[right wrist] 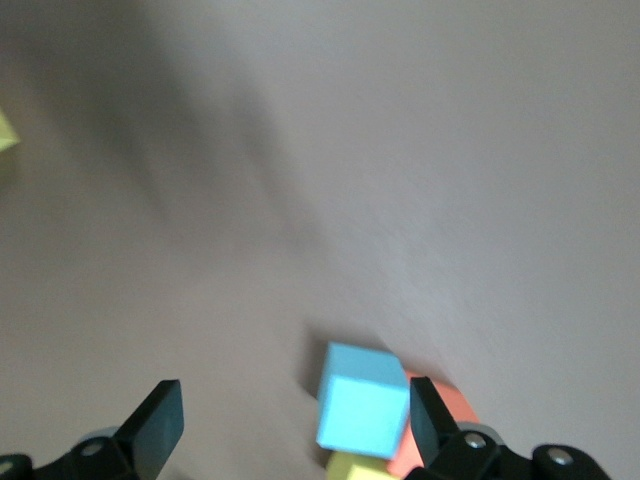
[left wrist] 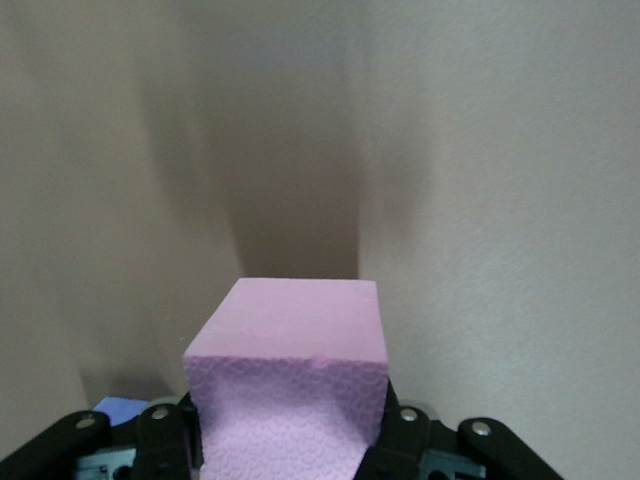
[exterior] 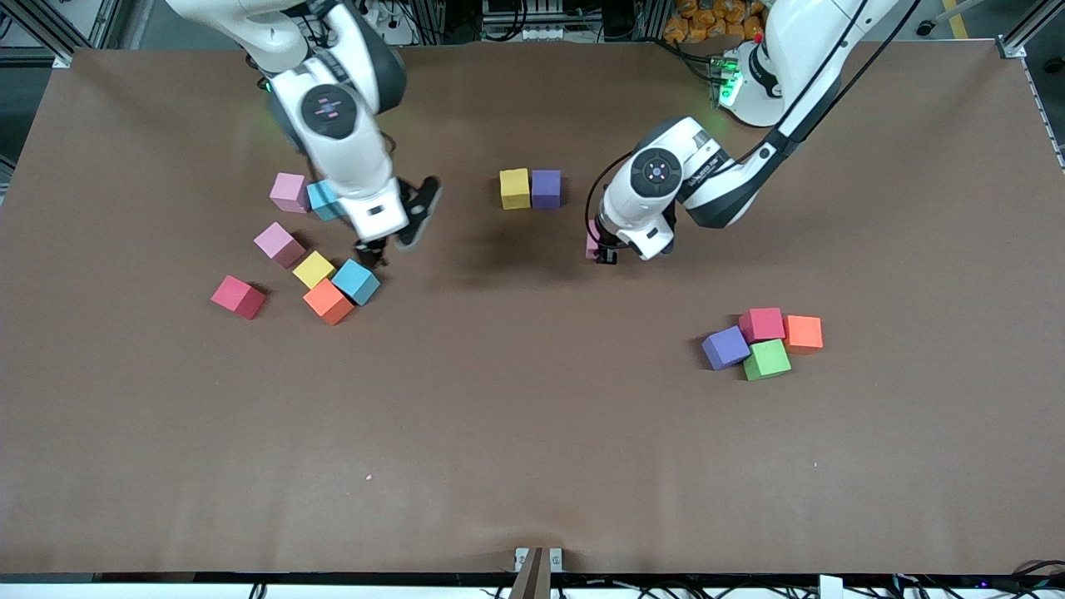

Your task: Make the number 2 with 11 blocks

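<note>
No words or labels can be read on anything. The table (exterior: 532, 433) is flat and brown, with metal frames and cables along its top edge. The left gripper (exterior: 605, 252) squeezes a pink block (left wrist: 290, 385) and hangs over the middle of the table, near a yellow block (exterior: 515, 189) touching a purple block (exterior: 546, 189). The right gripper (exterior: 391, 243) is wide open and holds nothing, over loose blocks (exterior: 314, 269) at the right arm's end. Four more blocks (exterior: 764, 341) sit bunched at the left arm's end.
</note>
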Controlling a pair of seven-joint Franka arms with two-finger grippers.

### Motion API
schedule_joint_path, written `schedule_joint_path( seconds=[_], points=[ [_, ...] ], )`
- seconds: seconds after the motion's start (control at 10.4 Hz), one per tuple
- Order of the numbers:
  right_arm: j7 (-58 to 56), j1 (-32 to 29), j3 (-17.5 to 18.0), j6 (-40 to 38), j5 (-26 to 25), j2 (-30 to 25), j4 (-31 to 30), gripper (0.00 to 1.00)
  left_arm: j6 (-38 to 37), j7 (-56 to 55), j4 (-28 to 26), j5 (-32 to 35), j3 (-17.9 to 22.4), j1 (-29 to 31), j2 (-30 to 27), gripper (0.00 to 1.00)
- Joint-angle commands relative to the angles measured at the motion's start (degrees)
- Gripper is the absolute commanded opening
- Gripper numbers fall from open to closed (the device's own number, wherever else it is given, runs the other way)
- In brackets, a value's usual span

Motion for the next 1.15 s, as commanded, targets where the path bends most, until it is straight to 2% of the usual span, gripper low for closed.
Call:
schedule_joint_path(
  seconds=[0.0,0.19,0.38,0.48,0.67,1.06],
  points=[
    [-1.31,-6.54,0.60,-0.62,0.53,-1.18,-0.97,1.00,4.13,-3.36,-4.33,-0.44,-1.67,0.52,-2.99,0.13],
    [-7.10,-12.78,0.60,-0.01,0.70,-1.35,-3.41,1.00,7.40,-6.08,-7.41,-0.35,-1.77,-0.52,-3.96,0.14],
    [-7.38,-16.22,0.60,0.43,0.70,-1.70,-6.58,1.00,7.93,-10.65,-8.56,-0.17,-1.77,-2.63,-4.22,0.14],
    [-7.38,-16.76,0.51,3.40,0.78,-1.88,-8.68,1.00,8.89,-12.32,-8.92,-0.17,-1.77,-3.34,-4.31,0.14],
    [-7.47,-17.11,0.33,14.88,0.79,-1.53,-15.79,1.00,10.91,-14.62,-10.23,0.00,-1.68,-5.10,-4.23,0.14],
    [-12.11,-20.09,0.51,19.15,0.70,-0.74,-18.46,1.00,12.59,-16.38,-11.91,0.79,-1.68,-6.68,-4.05,0.14]
  ],
)
